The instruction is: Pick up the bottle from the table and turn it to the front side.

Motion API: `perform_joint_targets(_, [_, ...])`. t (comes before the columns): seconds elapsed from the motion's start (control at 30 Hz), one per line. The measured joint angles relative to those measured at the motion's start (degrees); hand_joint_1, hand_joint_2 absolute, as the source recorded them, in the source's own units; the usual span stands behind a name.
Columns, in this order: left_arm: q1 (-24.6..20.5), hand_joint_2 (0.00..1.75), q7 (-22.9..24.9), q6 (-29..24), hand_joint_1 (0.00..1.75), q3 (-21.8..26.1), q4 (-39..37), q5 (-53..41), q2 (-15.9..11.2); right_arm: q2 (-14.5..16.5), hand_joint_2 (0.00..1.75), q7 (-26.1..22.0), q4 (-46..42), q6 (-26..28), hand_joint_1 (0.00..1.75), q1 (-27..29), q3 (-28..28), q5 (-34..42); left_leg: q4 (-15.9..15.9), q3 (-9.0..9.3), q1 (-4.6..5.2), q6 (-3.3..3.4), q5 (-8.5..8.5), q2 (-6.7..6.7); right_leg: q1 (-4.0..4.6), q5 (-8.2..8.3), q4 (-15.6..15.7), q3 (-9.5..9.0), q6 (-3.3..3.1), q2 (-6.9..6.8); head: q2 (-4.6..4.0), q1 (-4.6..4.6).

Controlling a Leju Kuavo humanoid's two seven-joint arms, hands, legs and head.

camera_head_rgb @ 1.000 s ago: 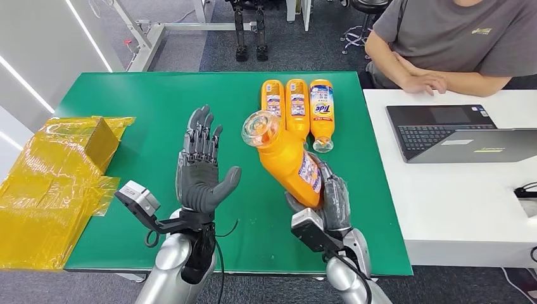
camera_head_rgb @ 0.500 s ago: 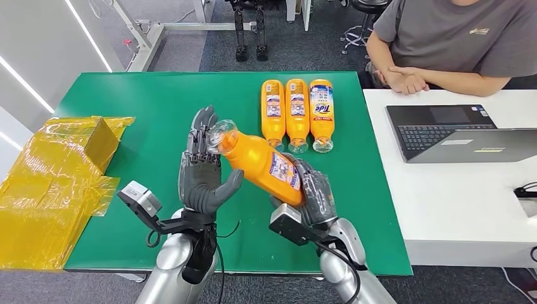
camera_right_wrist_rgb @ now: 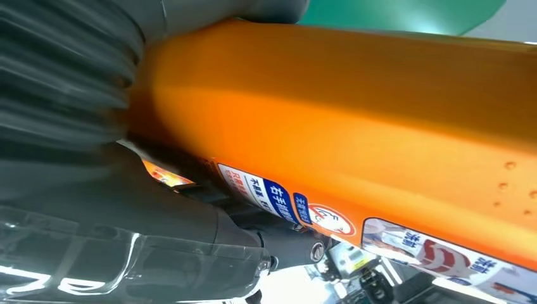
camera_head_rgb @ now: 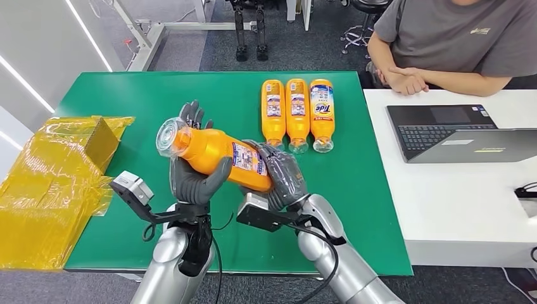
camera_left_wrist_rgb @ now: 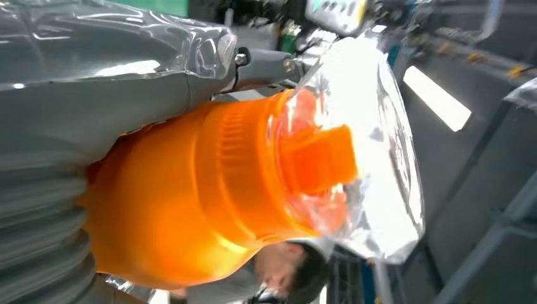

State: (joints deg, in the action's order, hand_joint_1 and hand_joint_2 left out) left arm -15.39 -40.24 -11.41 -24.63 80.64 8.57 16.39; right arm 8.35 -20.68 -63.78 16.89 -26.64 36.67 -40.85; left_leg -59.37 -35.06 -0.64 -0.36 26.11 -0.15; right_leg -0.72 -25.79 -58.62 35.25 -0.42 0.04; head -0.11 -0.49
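Two hands share the orange plastic detergent bottle (camera_head_rgb: 218, 157) above the green table (camera_head_rgb: 145, 107); right hand (camera_head_rgb: 282, 176) clamps its base, left hand (camera_head_rgb: 193, 180) cradles its neck, fingers open, likely bracing a turn.

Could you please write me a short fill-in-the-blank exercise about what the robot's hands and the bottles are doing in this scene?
1. The orange bottle is gripped at its base end by the robot's ____ hand.
2. The left hand cradles the bottle near its ____ end.
3. ____ more bottles lie side by side on the green table.
4. An open ____ sits on the white table.

Missing words: right; cap; Three; laptop
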Motion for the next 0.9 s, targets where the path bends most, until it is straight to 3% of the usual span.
perform_joint_targets(0.33, [1.59, 1.75, 0.00, -0.84, 0.00, 1.14, 0.02, -0.16, -0.10, 0.83, 1.75, -0.80, 6.27, -2.77, 1.75, -3.84, 2.77, 0.92, -0.01, -0.01, 0.01, 0.00, 0.00, -0.01, 0.00, 0.00, 0.01, 0.00, 0.00, 0.00, 0.00, -0.01])
perform_joint_targets(0.9, [2.44, 1.75, 0.00, -4.17, 0.05, 3.31, 0.98, -0.63, -0.09, 0.83, 1.75, 1.12, 9.18, -5.58, 1.75, -4.25, 4.66, 0.21, -0.01, 0.01, 0.00, 0.00, 0.00, 0.00, 0.00, 0.00, 0.01, 0.01, 0.00, 0.02, 0.00, -0.02])
